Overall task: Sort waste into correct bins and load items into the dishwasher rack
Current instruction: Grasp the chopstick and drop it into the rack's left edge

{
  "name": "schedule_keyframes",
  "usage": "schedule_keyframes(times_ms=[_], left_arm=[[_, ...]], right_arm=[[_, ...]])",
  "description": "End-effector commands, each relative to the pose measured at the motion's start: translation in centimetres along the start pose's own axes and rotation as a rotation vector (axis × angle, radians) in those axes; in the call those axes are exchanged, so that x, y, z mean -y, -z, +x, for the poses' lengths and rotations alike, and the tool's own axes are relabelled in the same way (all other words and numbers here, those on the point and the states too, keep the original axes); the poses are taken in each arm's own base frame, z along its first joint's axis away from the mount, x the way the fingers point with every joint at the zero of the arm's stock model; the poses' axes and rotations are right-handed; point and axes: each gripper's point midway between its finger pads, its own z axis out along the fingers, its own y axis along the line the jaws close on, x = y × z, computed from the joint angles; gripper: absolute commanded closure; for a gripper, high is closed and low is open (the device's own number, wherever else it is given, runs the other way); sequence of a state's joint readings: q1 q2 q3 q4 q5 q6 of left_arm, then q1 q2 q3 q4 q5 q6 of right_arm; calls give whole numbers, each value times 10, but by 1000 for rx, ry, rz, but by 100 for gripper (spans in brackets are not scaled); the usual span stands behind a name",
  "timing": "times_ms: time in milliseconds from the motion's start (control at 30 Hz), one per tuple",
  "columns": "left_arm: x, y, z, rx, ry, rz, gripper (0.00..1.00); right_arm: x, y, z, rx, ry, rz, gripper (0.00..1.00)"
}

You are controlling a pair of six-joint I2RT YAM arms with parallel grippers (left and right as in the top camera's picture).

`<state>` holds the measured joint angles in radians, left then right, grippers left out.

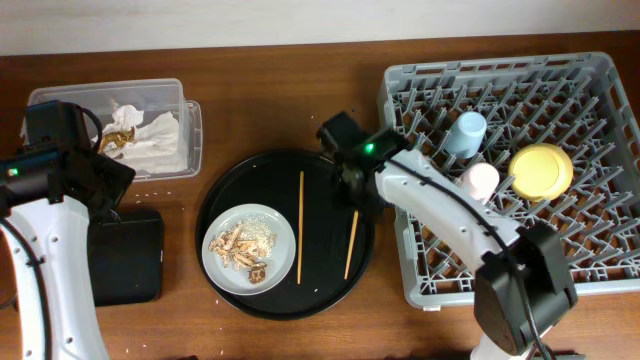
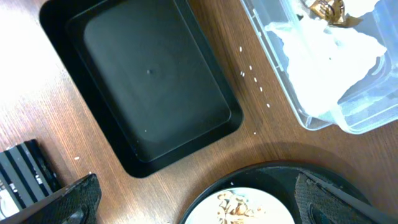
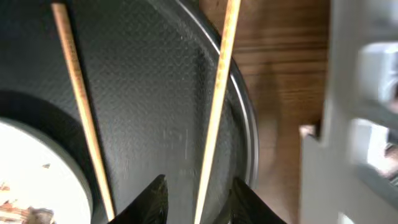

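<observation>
Our right gripper [image 3: 200,202] stands open, one chopstick [image 3: 217,99] running up between its fingers (a gap shows on either side). The second chopstick [image 3: 78,106] lies to its left, the dishwasher rack [image 3: 317,168] to its right. Our left gripper [image 2: 196,193] is spread wide above the shallow black tray [image 2: 155,81], with the plate to its right.

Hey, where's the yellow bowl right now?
In the overhead view, the yellow bowl sits in the dishwasher rack, toward its right side, just right of the pink cup.
</observation>
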<state>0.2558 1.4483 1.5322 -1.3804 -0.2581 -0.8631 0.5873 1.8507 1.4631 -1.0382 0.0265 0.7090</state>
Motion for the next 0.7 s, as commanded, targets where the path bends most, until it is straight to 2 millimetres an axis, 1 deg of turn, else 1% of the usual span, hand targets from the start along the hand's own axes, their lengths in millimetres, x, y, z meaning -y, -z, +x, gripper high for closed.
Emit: schedule_keyframes(times_ms=[0, 100, 200, 333, 400, 500, 600, 667], left_arm=[[-2, 0, -1, 5, -3, -7, 1], [-2, 0, -1, 5, -3, -7, 1], [-2, 0, -1, 5, -3, -7, 1], [-2, 0, -1, 5, -3, -7, 1], [-2, 0, -1, 4, -3, -7, 1], [-2, 0, -1, 5, -3, -7, 1], [-2, 0, -1, 5, -3, -7, 1], [-2, 0, -1, 5, -3, -7, 1]], right_arm=[[1, -18, 15, -21, -63, -4, 67], [8, -38, 26, -38, -71, 1, 67], [11, -51, 30, -34, -86, -6, 67], [3, -59, 30, -18, -102, -45, 68], [6, -64, 33, -14, -117, -35, 68], [8, -71, 32, -10, -117, -16, 68], [7, -83, 31, -14, -117, -11, 75], [10, -86, 30, -8, -117, 5, 76]])
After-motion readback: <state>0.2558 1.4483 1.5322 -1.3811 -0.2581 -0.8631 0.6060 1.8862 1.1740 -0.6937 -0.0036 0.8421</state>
